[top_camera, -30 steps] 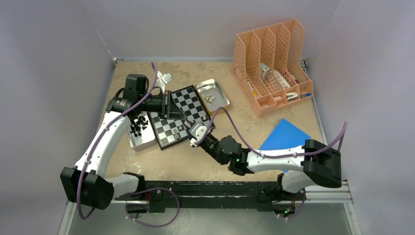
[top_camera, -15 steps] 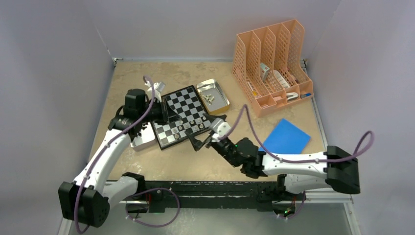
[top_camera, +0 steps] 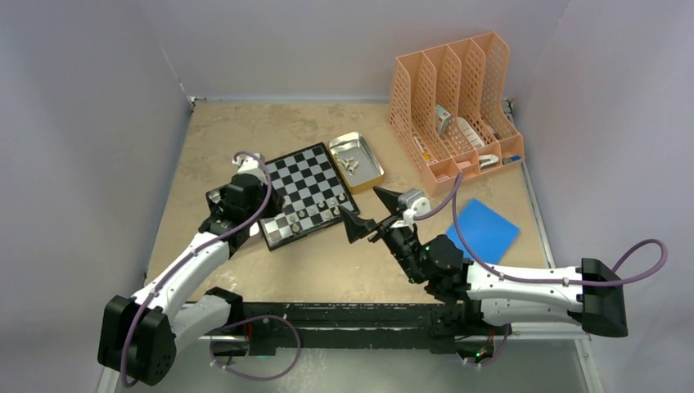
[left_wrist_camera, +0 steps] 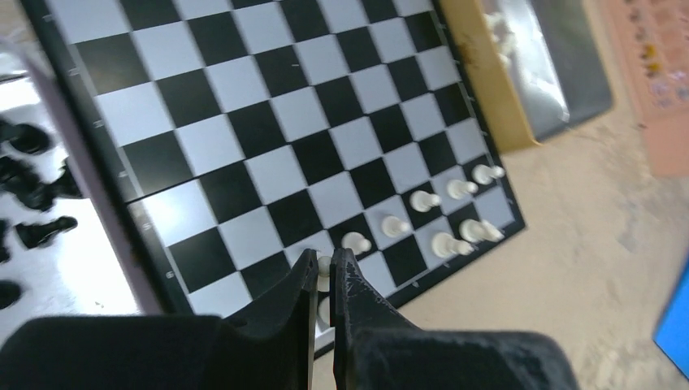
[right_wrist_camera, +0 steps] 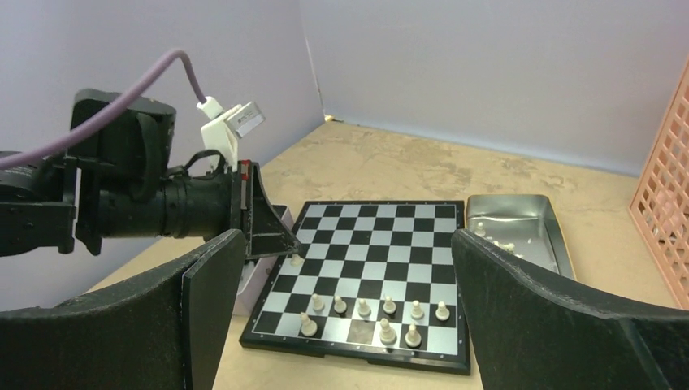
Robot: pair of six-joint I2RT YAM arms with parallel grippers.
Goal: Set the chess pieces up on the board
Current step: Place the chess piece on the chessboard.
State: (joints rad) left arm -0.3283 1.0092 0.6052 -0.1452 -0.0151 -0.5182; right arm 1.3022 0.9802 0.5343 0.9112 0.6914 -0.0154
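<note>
The board point(top_camera: 304, 173) lies left of centre, with several pale chess pieces point(top_camera: 315, 214) in its two nearest rows. My left gripper point(left_wrist_camera: 323, 262) is shut on a small pale piece point(left_wrist_camera: 324, 263) low over the board's left edge, near the front corner; the right wrist view shows that piece point(right_wrist_camera: 296, 260) at the tips of the left fingers point(right_wrist_camera: 268, 231). My right gripper point(top_camera: 368, 210) hangs wide open and empty off the board's near right corner, facing the board point(right_wrist_camera: 382, 244). Black pieces point(left_wrist_camera: 32, 195) lie in a metal tray left of the board.
A metal tray point(top_camera: 366, 168) with loose pale pieces sits against the board's far right side. An orange file rack point(top_camera: 454, 110) stands at the back right. A blue sheet point(top_camera: 483, 229) lies at the right. Grey walls close in the table.
My right gripper opened wide and drew back to the right, off the board's near edge. My left gripper moved left across the board toward its left edge and down, still shut.
</note>
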